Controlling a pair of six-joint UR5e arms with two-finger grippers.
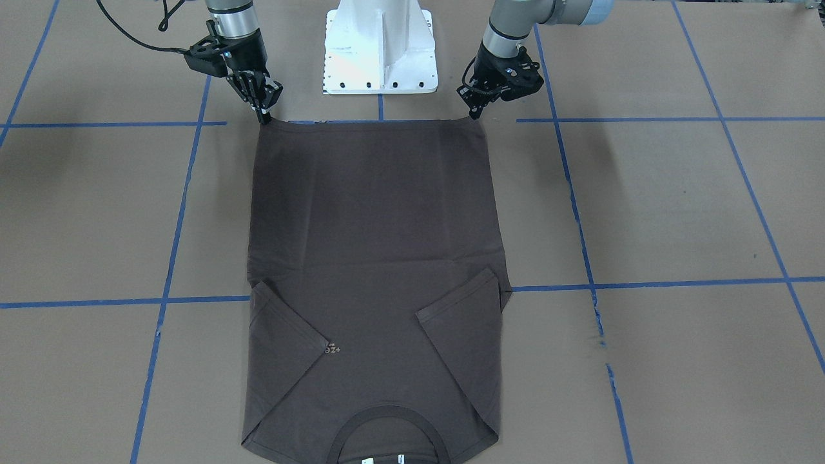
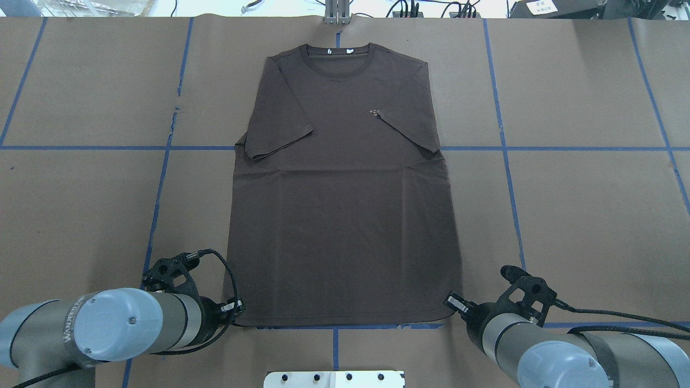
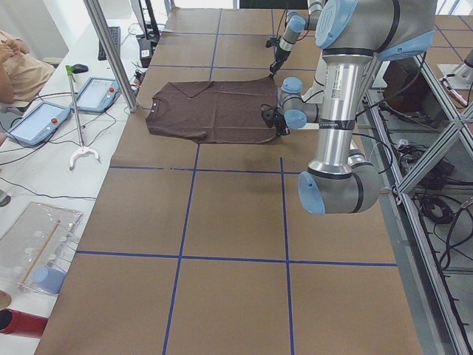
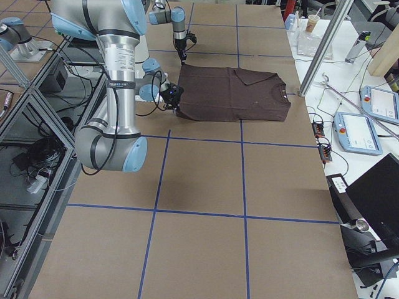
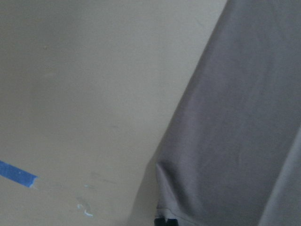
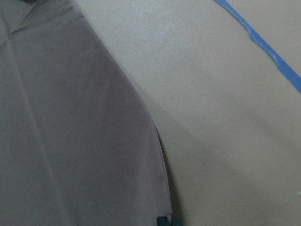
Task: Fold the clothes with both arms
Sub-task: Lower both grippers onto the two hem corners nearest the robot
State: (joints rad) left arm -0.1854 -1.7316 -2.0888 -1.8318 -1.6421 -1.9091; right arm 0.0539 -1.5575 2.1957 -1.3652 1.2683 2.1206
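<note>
The clothes are one dark brown T-shirt [image 1: 374,212] lying flat on the brown table, collar [image 2: 338,60] at the far end and both sleeves folded inward over the chest. My left gripper [image 1: 475,113] is at the hem corner on my left, also seen in the overhead view as the left gripper [image 2: 237,309]. My right gripper [image 1: 264,117] is at the opposite hem corner, shown from above as the right gripper [image 2: 452,303]. Both look shut on the hem. In the wrist views the T-shirt [image 5: 235,132] and T-shirt [image 6: 70,141] pucker toward the fingertips at each bottom edge.
The white pedestal base [image 1: 380,51] stands between the arms, just behind the hem. Blue tape lines [image 2: 506,161] grid the table. A metal pole [image 3: 111,52] rises beyond the collar end. Tablets [image 3: 37,122] and a seated person [image 3: 18,70] are on a side bench.
</note>
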